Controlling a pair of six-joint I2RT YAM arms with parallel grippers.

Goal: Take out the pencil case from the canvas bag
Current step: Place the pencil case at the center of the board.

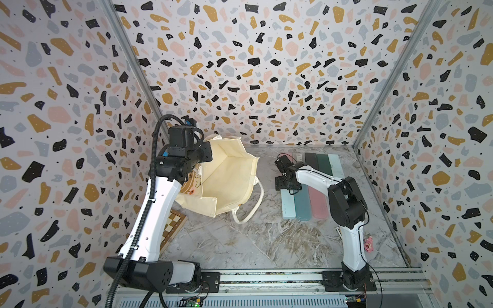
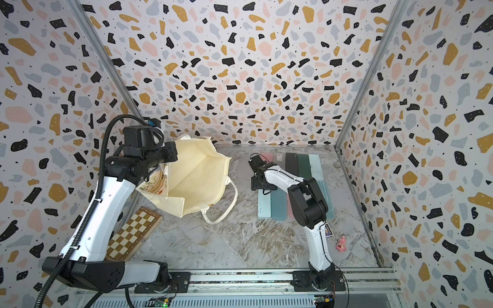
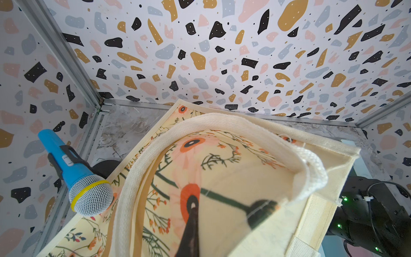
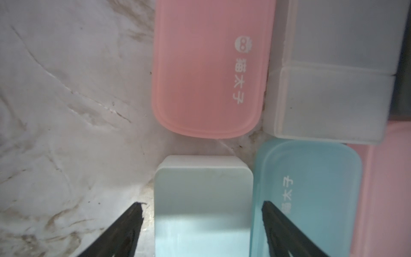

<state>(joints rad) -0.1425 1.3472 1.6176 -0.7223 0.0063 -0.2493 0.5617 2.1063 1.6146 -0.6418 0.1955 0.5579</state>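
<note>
Found right gripper (image 4: 201,205) spread wide astride pale blue pencil case (image 4: 203,182), holding nothing; left gripper (image 3: 193,209) pinched shut on canvas bag (image 1: 229,176). Judged straight-up retreat best, sparing teal case (image 4: 311,189) just right.

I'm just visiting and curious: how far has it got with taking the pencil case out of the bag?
Nearly done, it seems. Inside the canvas bag no case shows in both top views. The left pincer is shut on its rim; the open right pincer straddles a pale blue pencil case lying on the table. Probably left: pulling back.
</note>
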